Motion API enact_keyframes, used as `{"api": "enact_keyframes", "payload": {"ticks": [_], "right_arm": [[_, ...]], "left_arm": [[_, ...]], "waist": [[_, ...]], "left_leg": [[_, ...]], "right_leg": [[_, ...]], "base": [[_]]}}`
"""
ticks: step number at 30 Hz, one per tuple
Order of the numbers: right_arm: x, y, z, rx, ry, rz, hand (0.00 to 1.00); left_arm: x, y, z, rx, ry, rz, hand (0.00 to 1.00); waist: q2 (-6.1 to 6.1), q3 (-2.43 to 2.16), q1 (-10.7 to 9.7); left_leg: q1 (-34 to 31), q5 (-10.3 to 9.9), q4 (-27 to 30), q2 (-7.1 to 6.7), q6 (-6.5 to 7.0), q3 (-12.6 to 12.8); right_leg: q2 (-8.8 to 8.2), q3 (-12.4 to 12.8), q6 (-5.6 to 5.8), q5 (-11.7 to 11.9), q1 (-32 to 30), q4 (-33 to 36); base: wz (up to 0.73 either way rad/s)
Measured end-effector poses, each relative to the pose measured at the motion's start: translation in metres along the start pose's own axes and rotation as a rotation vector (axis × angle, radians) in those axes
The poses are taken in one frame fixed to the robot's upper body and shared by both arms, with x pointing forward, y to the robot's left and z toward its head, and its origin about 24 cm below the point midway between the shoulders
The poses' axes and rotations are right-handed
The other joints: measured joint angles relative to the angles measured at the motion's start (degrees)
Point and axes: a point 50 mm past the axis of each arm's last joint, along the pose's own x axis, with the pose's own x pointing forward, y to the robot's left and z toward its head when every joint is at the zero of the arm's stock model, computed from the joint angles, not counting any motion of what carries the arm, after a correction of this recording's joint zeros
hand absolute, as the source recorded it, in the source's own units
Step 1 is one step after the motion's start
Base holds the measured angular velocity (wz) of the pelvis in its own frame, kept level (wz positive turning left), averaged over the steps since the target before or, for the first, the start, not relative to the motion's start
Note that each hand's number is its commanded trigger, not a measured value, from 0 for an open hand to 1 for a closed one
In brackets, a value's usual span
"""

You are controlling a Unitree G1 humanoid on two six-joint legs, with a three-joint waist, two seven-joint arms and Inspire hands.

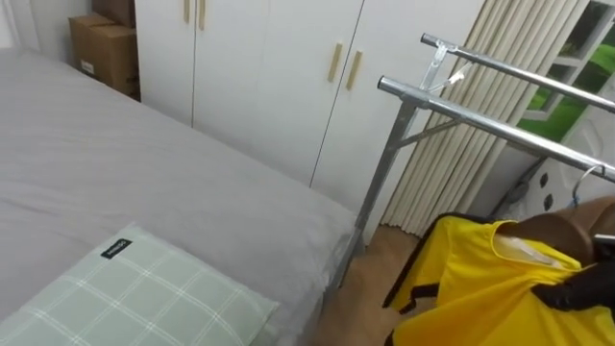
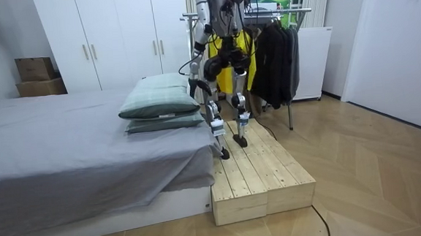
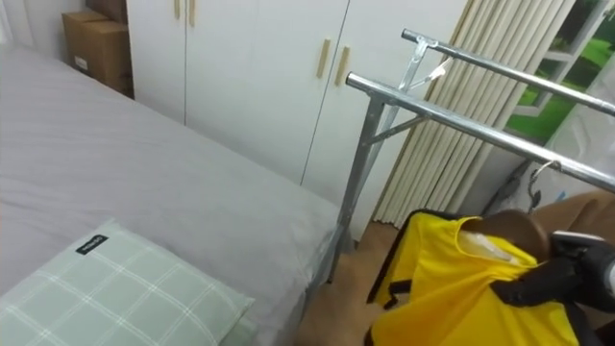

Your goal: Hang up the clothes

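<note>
Right robot hand (image 3: 567, 274) rests on yellow shirt (image 3: 442, 288) below rail (image 3: 452, 117)

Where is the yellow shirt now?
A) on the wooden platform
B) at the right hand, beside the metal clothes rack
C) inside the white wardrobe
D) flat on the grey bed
B: the yellow shirt is by the silver metal clothes rack, with the right hand curled on it.

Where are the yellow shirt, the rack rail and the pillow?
yellow shirt (image 1: 476, 284): left eye view, front cloth.
rack rail (image 1: 480, 122): left eye view, mid-bar.
pillow (image 1: 144, 298): left eye view, top face.
</note>
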Motion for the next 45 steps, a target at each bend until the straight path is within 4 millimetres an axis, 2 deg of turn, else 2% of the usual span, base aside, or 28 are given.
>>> {"api": "enact_keyframes", "payload": {"ticks": [2,4,6,9,11,12,13,14,16,17,18,19,20,21,23,24,25,26,32,38,45], "right_arm": [[0.0,0.0,0.001,-0.002,0.0,0.001,1.0],[-0.002,-0.002,0.002,-0.009,-0.004,-0.004,1.0],[-0.004,-0.004,0.005,-0.02,-0.01,-0.009,1.0],[-0.005,-0.004,0.015,-0.055,-0.049,-0.011,1.0],[-0.007,-0.005,0.019,-0.071,-0.066,-0.018,1.0],[-0.007,-0.005,0.019,-0.07,-0.066,-0.018,1.0],[-0.006,-0.005,0.018,-0.078,-0.057,-0.018,1.0],[-0.006,-0.004,0.018,-0.085,-0.053,-0.017,1.0],[-0.006,-0.004,0.02,-0.093,-0.062,-0.015,1.0],[-0.006,-0.004,0.021,-0.097,-0.067,-0.019,1.0],[-0.006,-0.004,0.021,-0.097,-0.067,-0.023,1.0],[-0.005,-0.004,0.021,-0.097,-0.068,-0.027,1.0],[-0.006,-0.004,0.022,-0.102,-0.069,-0.038,1.0],[-0.006,-0.005,0.023,-0.111,-0.069,-0.045,1.0],[-0.005,-0.004,0.023,-0.126,-0.056,-0.048,1.0],[-0.004,-0.003,0.022,-0.126,-0.053,-0.048,1.0],[-0.003,-0.002,0.021,-0.132,-0.04,-0.04,1.0],[-0.002,-0.001,0.02,-0.138,-0.033,-0.039,1.0],[-0.004,-0.004,0.037,-0.149,-0.087,-0.045,1.0],[-0.004,-0.002,0.037,-0.152,-0.09,-0.018,1.0],[-0.004,-0.001,0.037,-0.151,-0.087,0.004,1.0]], "left_arm": [[0.0,0.001,0.0,-0.003,-0.002,0.002,0.0],[0.0,0.001,0.0,-0.005,-0.002,0.002,0.0],[0.0,0.002,-0.001,-0.004,0.002,0.004,0.0],[-0.001,0.005,-0.006,-0.012,0.038,0.014,0.0],[-0.001,0.008,-0.011,-0.034,0.073,0.027,0.0],[-0.002,0.01,-0.012,-0.036,0.08,0.032,0.0],[-0.002,0.014,-0.015,-0.035,0.098,0.04,0.0],[-0.003,0.017,-0.018,-0.031,0.112,0.047,0.0],[-0.004,0.02,-0.021,-0.025,0.131,0.055,0.0],[-0.004,0.024,-0.023,-0.024,0.14,0.064,0.0],[-0.005,0.025,-0.024,-0.022,0.143,0.068,0.0],[-0.005,0.028,-0.026,-0.018,0.149,0.072,0.0],[-0.005,0.03,-0.024,-0.013,0.144,0.081,0.0],[-0.006,0.032,-0.022,-0.009,0.135,0.088,0.0],[-0.006,0.033,-0.019,-0.002,0.121,0.095,0.0],[-0.006,0.033,-0.019,-0.002,0.122,0.095,0.0],[-0.006,0.034,-0.02,-0.003,0.127,0.096,0.0],[-0.006,0.033,-0.022,-0.009,0.131,0.093,0.0],[-0.006,0.031,-0.025,-0.011,0.139,0.088,0.0],[-0.006,0.028,-0.027,-0.014,0.146,0.077,0.0],[-0.006,0.031,-0.021,-0.011,0.12,0.095,0.0]], "waist": [[0.23,0.11,-1.37],[0.3,0.14,-1.49],[0.04,-0.03,-1.6],[-0.76,-0.51,-1.87],[-0.85,-0.51,-2.22],[-0.95,-0.45,-2.44],[-1.03,-0.4,-2.69],[-1.03,-0.33,-2.52],[-1.02,-0.21,-2.41],[-1.41,-0.01,-2.5],[-1.96,0.39,-2.49],[-2.37,0.37,-2.49],[-2.46,0.29,-2.22],[-2.55,0.33,-1.95],[-2.78,0.41,-0.44],[-2.59,0.31,-0.23],[-2.88,0.3,-0.11],[-3.12,0.26,-0.66],[-2.97,0.18,-3.55],[-2.43,0.17,-4.54],[-2.49,0.14,-4.32]], "left_leg": [[-0.98,-0.16,0.98,0.1,-0.03,-0.93],[-1.09,-0.08,0.9,0.16,-0.17,-1.43],[-0.78,0.18,0.26,0.14,-0.51,-1.28],[0.32,0.69,-1.31,0.61,-1.07,-0.92],[0.56,0.23,0.42,2.2,-2.23,-0.33],[0.25,0.16,1.81,2.68,-2.47,0.43],[-1.11,0.49,5.96,4.23,-2.97,3.18],[-2.45,1.54,10.24,5.65,-3.7,5.03],[-3.7,3.68,14.23,6.64,-3.61,5.52],[-4.16,4.82,15.09,6.27,-3.66,4.73],[-4.3,5.26,14.97,6.06,-3.66,4.52],[-4.59,5.11,13.55,5.46,-3.67,4.05],[-4.96,4.72,9.77,3.9,-3.42,3.35],[-5.47,4.72,7.72,2.92,-3.43,3.15],[-6.78,5.62,-2.4,-0.91,-3.93,2.55],[-6.86,7.42,-4.46,-1.71,-3.22,2.39],[-6.28,9.69,-6.24,-2.25,-1.16,2.49],[-5.02,10.33,-8.03,-2.64,-1.02,2.41],[-3.49,10.77,-11.5,-2.84,-1.5,1.81],[-2.05,10.96,-13.32,-3.0,-1.81,1.79],[-2.02,11.19,-13.41,-2.94,-2.15,1.59]], "right_leg": [[0.54,-0.53,-0.31,-0.65,-0.01,0.0],[0.72,-0.35,0.14,-1.15,-0.08,-0.05],[0.72,-0.33,0.02,-1.5,-0.12,-0.04],[0.99,-0.26,-1.03,-2.91,-0.17,0.39],[1.34,-0.92,-1.96,-4.81,0.24,1.75],[1.41,-1.01,-2.05,-5.44,0.4,2.31],[1.95,-0.74,-2.19,-6.75,0.69,3.5],[2.22,-0.78,-2.59,-7.96,1.27,4.53],[2.55,-1.1,-3.1,-9.08,2.55,4.65],[2.49,-1.24,-3.67,-9.36,3.2,4.65],[2.46,-1.19,-4.1,-9.2,3.54,4.64],[2.35,-1.17,-4.48,-9.45,3.83,4.48],[2.3,-1.01,-4.83,-9.21,3.33,3.83],[2.21,-0.86,-4.95,-9.07,2.87,3.69],[1.96,-0.24,-5.58,-8.33,1.92,2.53],[1.98,-0.18,-5.66,-8.29,1.95,2.09],[1.97,0.11,-5.71,-8.15,2.21,1.28],[1.96,0.17,-5.45,-7.63,2.73,-0.36],[2.64,-0.24,-5.44,-6.2,4.94,-4.94],[2.85,-0.37,-5.38,-5.83,6.46,-7.11],[2.99,-0.4,-5.38,-5.83,6.41,-7.18]], "base": [[0.2],[0.02],[0.0],[-0.04],[0.06],[0.2],[0.21],[0.17],[0.12],[0.16],[0.16],[0.08],[0.0],[-0.17],[-0.31],[-0.29],[-0.1],[-0.06],[0.03],[0.01],[0.0]]}}
